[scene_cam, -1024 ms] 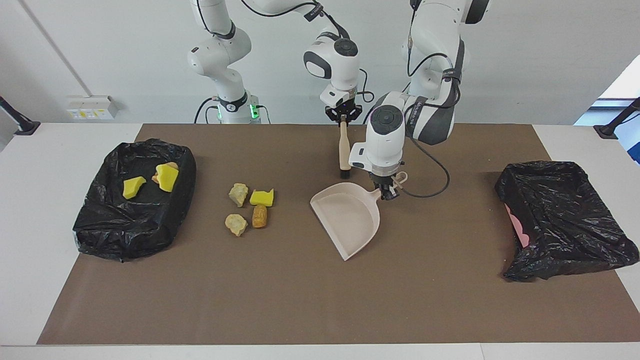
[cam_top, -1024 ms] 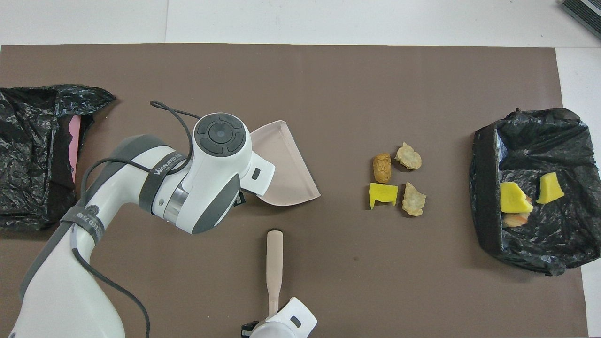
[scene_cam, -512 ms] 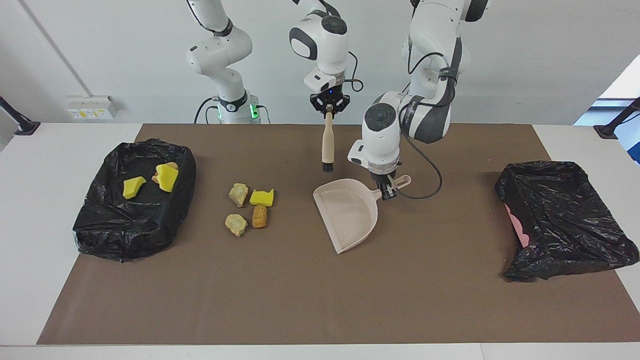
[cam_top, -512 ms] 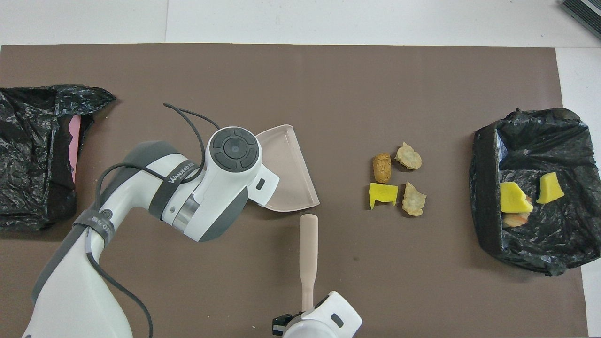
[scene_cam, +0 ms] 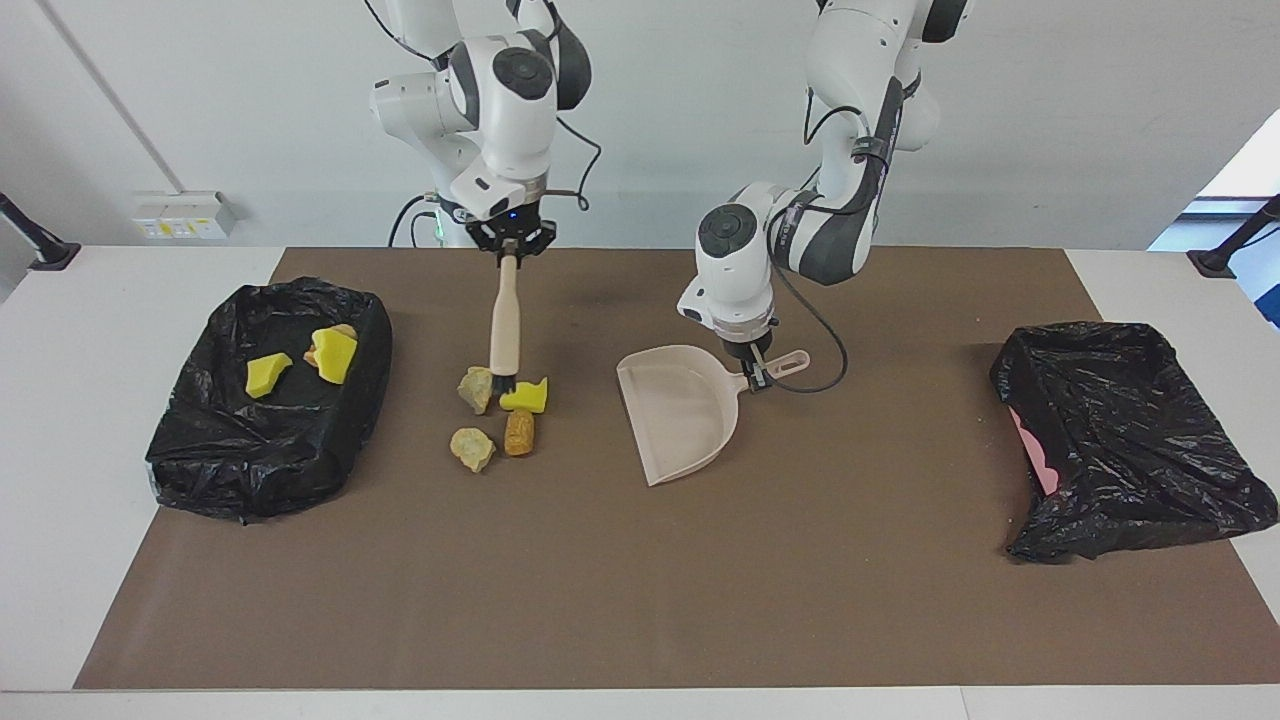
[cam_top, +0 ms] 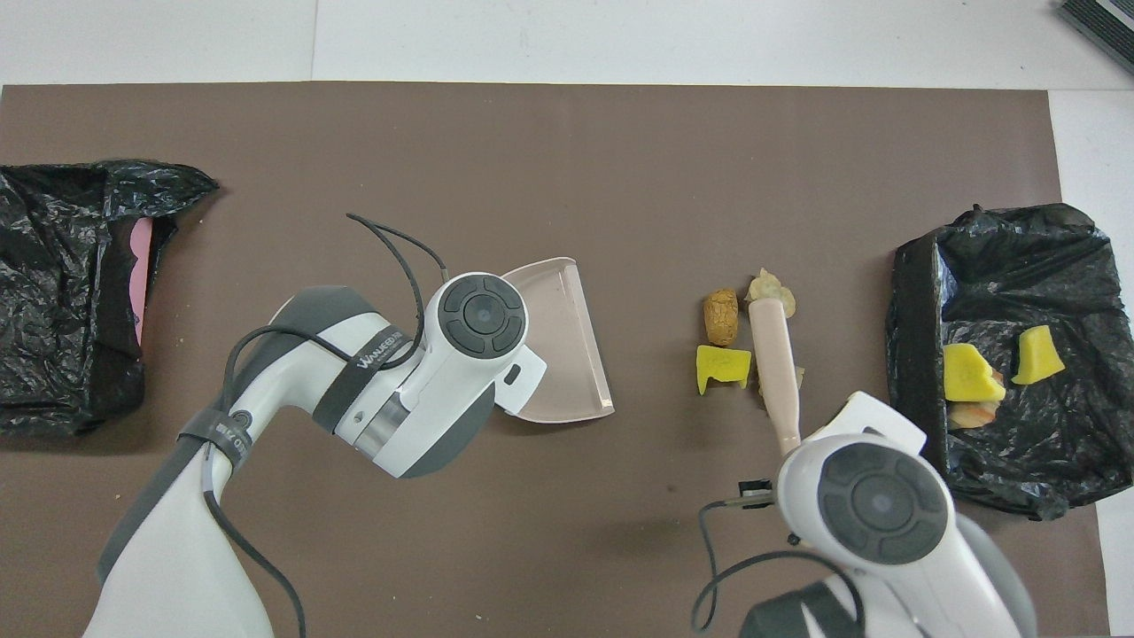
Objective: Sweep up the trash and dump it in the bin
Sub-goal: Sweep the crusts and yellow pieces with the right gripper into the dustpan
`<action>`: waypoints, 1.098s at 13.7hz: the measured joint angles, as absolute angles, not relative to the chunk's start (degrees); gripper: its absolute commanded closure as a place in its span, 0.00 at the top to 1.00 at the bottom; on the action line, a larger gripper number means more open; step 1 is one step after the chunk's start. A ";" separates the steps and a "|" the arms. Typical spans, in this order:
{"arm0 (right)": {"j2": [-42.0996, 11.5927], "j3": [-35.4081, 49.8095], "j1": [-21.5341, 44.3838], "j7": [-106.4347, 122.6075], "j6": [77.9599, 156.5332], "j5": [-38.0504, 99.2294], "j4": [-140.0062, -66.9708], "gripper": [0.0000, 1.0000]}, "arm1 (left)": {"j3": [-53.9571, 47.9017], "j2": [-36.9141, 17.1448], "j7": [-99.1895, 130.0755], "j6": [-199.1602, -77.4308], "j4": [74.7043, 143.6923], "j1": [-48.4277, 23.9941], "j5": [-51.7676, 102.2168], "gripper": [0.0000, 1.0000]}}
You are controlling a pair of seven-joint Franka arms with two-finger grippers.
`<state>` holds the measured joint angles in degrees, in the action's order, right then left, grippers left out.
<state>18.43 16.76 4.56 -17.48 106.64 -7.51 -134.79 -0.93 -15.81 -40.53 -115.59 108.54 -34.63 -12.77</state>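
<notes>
Right gripper (scene_cam: 509, 250): closed on the top of a brush (scene_cam: 503, 335), which hung nearly upright over the loose trash, its dark bristles down between a beige lump (scene_cam: 477, 389) and a yellow sponge bit (scene_cam: 525, 397); contact with them could not be judged.

Left gripper (scene_cam: 755, 376): closed on the handle of the beige dustpan (scene_cam: 680, 410), whose open mouth faced the right arm's end of the table, well apart from the loose pieces.

Trash, loose on the brown mat (scene_cam: 640, 600): four pieces in a tight cluster. Yellow sponge bit, notched; two pale, rough, rock-like lumps, the second lump (scene_cam: 471, 448) farther from the robots; one orange-brown stubby piece (scene_cam: 519, 433) beside it.

Trash, binned: in the black-lined bin (scene_cam: 200, 450) at the right arm's end, two yellow sponge pieces (scene_cam: 266, 374) and a pale orange scrap (cam_top: 973, 414) partly under one of them.

Second black bag (scene_cam: 1130, 440): at the left arm's end, pink showing at its edge.

Change from a second before: the brush had travelled from beside the dustpan to the cluster; the dustpan had shifted slightly toward the cluster and turned. The trash lay as it had.
</notes>
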 measured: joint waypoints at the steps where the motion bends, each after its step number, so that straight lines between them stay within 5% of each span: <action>1: 16.56 16.71 0.97 -14.17 108.56 -10.98 -134.87 0.00 | -0.92 -15.79 -40.53 -115.59 108.60 -34.90 -12.82 0.00; 7: 5.34 17.01 -5.70 -6.57 117.97 -20.39 -134.94 0.00 | -1.02 -15.12 -37.59 -115.70 110.20 -36.29 -16.36 0.00; 15: 2.86 17.82 8.45 -8.50 118.21 3.73 -134.54 0.00 | -1.01 -14.95 -37.55 -115.77 110.51 -36.33 -16.44 0.00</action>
